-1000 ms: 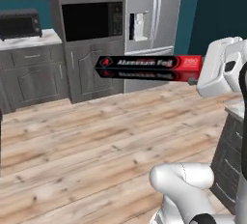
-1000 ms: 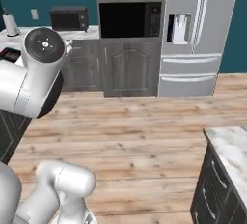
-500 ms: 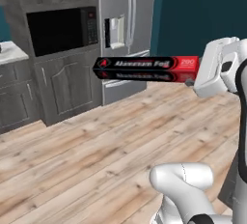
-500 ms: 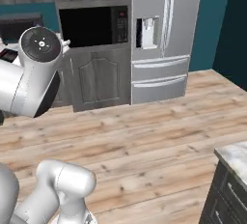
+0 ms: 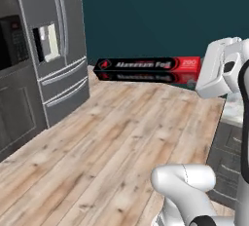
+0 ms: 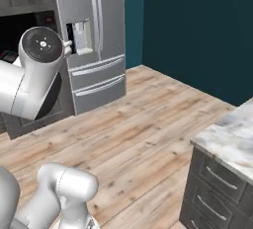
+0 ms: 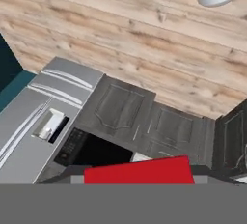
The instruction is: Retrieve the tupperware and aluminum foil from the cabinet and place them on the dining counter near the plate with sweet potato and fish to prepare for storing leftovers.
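Note:
The aluminum foil (image 5: pixel 146 69), a long slim black box with white lettering, hangs level in the air above the wooden floor. Its red end sits in my white hand, and my gripper (image 5: pixel 198 72) is shut on it there. In the hand view the red end of the foil (image 7: pixel 140 171) lies across the bottom between the fingers. The tupperware, the plate, the sweet potato and the fish are out of view. A marble-topped unit (image 6: pixel 231 135) with grey drawers stands at the lower right; I cannot tell whether it is the dining counter.
A steel fridge (image 5: pixel 58 45) with a dispenser stands at the left, and it is also in the right base view (image 6: pixel 91 35). A dark teal wall (image 6: pixel 197 30) runs behind. Wooden floor (image 5: pixel 112 142) spreads between the fridge and the marble unit (image 5: pixel 234 109).
The whole scene has slid left in both base views, so the cameras have turned with the base. The foil box stays in the gripper, unchanged relative to the arm.

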